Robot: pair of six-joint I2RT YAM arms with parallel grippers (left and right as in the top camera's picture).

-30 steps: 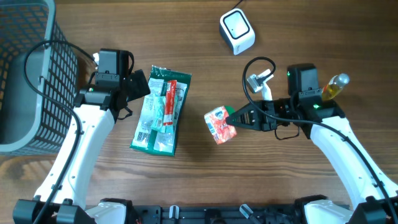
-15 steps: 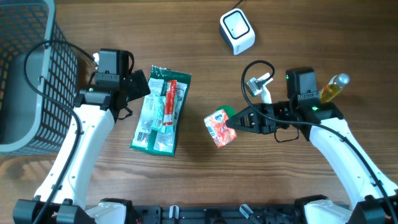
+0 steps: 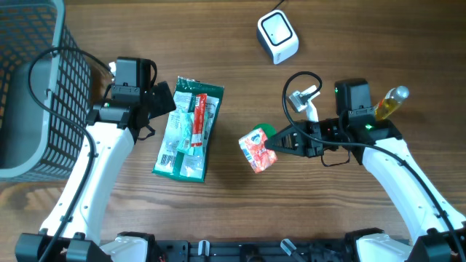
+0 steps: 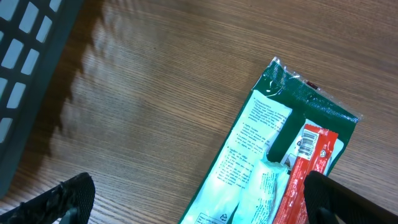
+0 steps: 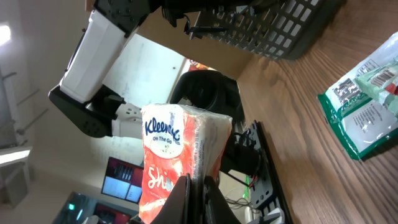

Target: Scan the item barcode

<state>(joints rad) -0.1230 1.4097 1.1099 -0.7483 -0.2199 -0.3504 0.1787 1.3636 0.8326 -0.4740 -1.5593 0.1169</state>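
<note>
Right claw (image 3: 275,142) is clenched on one edge of the tissue pack (image 3: 258,148), over the middle of the wooden table (image 3: 349,233).
The pack is soft, in crinkly red-white film. The scanner (image 3: 277,36), a white rounded box, lies well apart toward the far edge, nearer this arm. Left claw (image 3: 162,97) is released.

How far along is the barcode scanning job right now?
Done: the Kleenex tissue pack is picked up, with the right gripper shut on its edge. In hand: the pack is held mid-table, well short of the white scanner. Left: bring its barcode in front of the scanner. The green packets lie flat on the table beside the open left gripper.
</note>
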